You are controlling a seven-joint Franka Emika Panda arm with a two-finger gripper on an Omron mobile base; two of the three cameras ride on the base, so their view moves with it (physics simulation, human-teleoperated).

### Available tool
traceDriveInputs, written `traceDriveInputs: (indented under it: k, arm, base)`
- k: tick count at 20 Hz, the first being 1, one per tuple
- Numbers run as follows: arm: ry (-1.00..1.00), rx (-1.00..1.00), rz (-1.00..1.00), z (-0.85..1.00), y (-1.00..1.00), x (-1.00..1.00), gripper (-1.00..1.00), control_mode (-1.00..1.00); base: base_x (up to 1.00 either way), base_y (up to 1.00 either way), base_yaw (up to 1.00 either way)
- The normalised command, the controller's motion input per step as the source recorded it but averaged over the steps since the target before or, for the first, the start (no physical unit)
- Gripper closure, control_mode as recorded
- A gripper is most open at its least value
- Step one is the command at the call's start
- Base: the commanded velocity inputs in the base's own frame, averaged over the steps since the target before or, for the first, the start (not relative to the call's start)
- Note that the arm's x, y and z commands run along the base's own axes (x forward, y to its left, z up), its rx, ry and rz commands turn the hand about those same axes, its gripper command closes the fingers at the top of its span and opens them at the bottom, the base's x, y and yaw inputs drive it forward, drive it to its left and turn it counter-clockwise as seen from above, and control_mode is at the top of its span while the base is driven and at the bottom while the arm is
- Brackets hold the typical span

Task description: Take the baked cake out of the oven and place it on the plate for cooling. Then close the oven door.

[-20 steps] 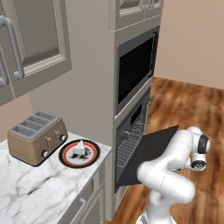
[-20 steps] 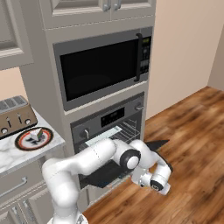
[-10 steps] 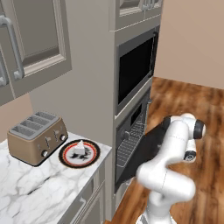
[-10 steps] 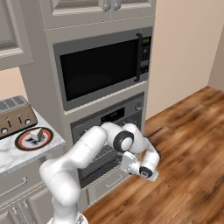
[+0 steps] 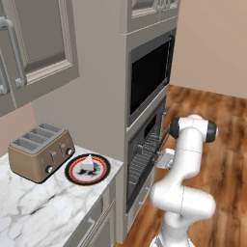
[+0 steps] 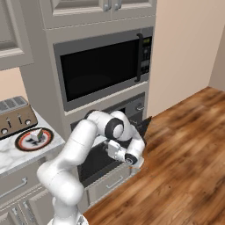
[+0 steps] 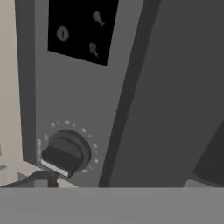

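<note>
The baked cake (image 5: 87, 162), a small cream wedge, rests on the plate (image 5: 74, 174) with the red-orange rim, on the marble counter beside the toaster; the cake (image 6: 38, 133) and the plate (image 6: 26, 143) also show at the left of the right base view. The oven (image 5: 144, 159) sits under the microwave. Its oven door (image 6: 145, 125) stands nearly upright, still a little ajar. My gripper (image 5: 164, 158) is pressed close against the door's outer side. In the hand view the gripper (image 7: 118, 181) is open and holds nothing, facing the oven's round knob (image 7: 65, 155) and display (image 7: 81, 30).
A toaster (image 5: 40, 151) stands left of the plate. The microwave (image 6: 103, 68) with its vertical handle is above the oven. Upper cabinets (image 5: 34, 43) hang over the counter. Wooden floor (image 6: 184, 162) lies open to the right of the oven.
The oven door has swung up from partway open to nearly upright. My arm has risen and moved in toward the oven with it.
</note>
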Motion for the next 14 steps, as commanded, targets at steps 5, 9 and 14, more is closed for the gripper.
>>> traceDriveInputs:
  k: [5, 9, 14]
  arm:
    - [-0.17, 0.00, 0.00, 0.34, 1.00, 0.65, -1.00, -1.00]
    - [-0.20, 0.00, 0.00, 0.16, 1.00, 0.49, -1.00, -1.00]
    - [-0.20, 0.00, 0.00, 0.05, 0.99, 0.20, -1.00, -1.00]
  base:
    - [0.00, 0.00, 0.00]
    - [0.00, 0.00, 0.00]
    - [0.00, 0.00, 0.00]
